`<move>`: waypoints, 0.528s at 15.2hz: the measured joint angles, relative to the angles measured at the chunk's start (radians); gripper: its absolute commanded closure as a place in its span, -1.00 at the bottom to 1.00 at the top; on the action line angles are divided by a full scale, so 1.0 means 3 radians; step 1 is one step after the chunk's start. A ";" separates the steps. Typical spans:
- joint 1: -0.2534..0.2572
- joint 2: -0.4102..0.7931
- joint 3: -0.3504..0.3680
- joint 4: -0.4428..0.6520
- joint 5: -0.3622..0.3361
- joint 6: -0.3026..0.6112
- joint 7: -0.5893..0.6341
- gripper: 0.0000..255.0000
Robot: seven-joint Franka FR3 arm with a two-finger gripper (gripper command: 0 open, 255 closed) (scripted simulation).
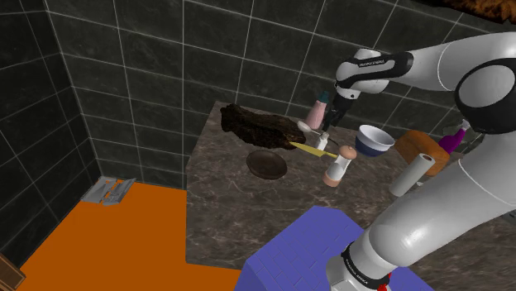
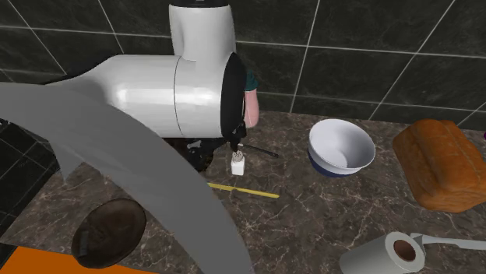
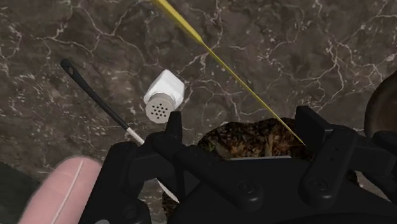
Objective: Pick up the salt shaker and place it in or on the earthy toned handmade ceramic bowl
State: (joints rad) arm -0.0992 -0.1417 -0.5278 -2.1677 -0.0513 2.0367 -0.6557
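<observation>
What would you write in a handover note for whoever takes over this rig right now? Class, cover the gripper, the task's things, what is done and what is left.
Gripper: open and empty, low over the counter beside the salt shaker.
Salt shaker: white, standing on the counter just outside one finger, not between the two, not held.
Brown bowl: on the counter, apart from the shaker, toward the shoulder view's left of it.
Done: gripper is at the shaker; no grasp yet.
Left: centre the fingers on the shaker, close, lift, carry it to the brown bowl, release.
</observation>
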 measured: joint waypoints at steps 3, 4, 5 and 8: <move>-0.0060 0.0394 -0.0144 0.0235 0.0207 0.0103 -0.0290 -1.00; -0.0084 0.0497 -0.0173 0.0276 0.0268 0.0142 -0.0369 -1.00; -0.0114 0.0635 -0.0199 0.0372 0.0352 0.0157 -0.0459 -1.00; -0.0161 0.0816 -0.0220 0.0451 0.0467 0.0221 -0.0579 -1.00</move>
State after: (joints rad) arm -0.1475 0.1032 -0.5938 -2.0324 0.0889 2.1030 -0.8295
